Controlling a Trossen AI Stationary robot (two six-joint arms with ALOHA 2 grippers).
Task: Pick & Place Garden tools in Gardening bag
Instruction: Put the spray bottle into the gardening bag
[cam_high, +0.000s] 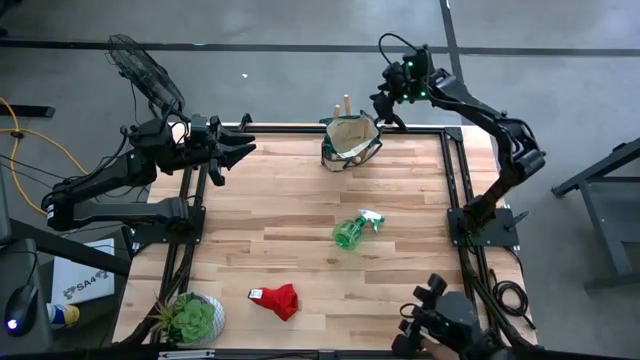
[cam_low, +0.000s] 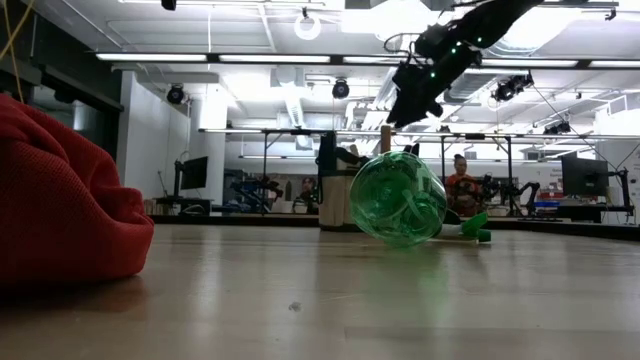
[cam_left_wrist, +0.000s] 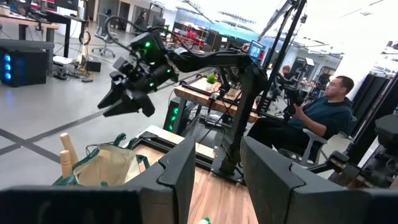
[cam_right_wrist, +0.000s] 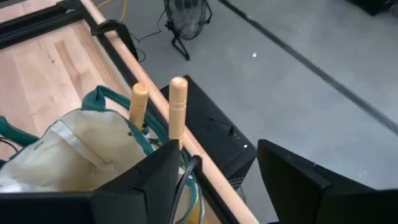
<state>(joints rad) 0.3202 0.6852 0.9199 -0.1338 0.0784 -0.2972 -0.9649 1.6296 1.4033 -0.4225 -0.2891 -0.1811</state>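
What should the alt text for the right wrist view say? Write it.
The right gripper hangs open above the bag, where two wooden tool handles stick up at its edge. The bag sits at the table's far edge, with grey floor and a fan beyond.

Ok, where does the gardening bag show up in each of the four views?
High view: gardening bag at the table's far edge, centre-right, below the right hand.
Low view: bag mid-picture, mostly hidden behind the green spray bottle.
Left wrist view: bag at lower left.
Right wrist view: bag at lower left.
Shared landmark: two wooden handles sticking up from it.
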